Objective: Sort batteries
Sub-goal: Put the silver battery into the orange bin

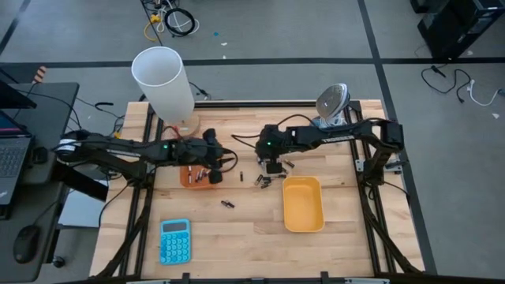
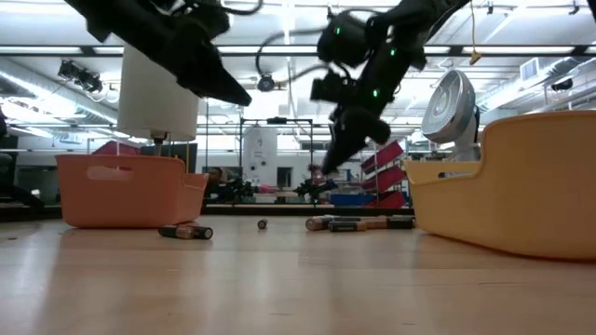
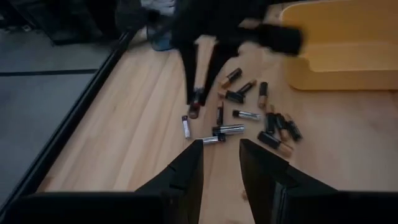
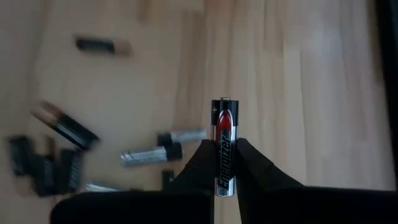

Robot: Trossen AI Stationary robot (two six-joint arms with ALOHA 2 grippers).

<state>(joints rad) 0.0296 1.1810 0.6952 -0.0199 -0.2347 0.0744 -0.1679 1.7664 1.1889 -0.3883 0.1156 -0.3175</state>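
While the right hand [image 4: 224, 163] pinches one black-and-silver battery [image 4: 224, 146] between its fingertips, holding it lengthways well above the bench [image 1: 252, 229], the grip looks fair: the cell is caught around its middle, with less than half of its length sticking out past the fingers. I'd guess a quick swing toward a tray could still let it pivot or slide out and roll off among the others.

The rest of the batteries [image 3: 249, 115] lie loose on the wood under and beside that hand, a scattered cluster near the yellow tray [image 1: 304, 203], with one stray pair [image 1: 227, 203] lying apart toward the middle of the bench. They sit close together, several touching, so a careless pass could knock them rolling.

The left hand [image 3: 221, 163] hangs over the orange tray [image 1: 199, 175] with its fingers spread and nothing between them. Both arms reach toward the middle, fairly near each other, so the carrying route to the orange tray is crowded by the left arm.

Around them stand a tall white cylinder [image 1: 164, 83] at the back, a small fan [image 1: 331, 102], and a blue calculator [image 1: 174, 241] near the front edge, none in the way of the yellow tray.
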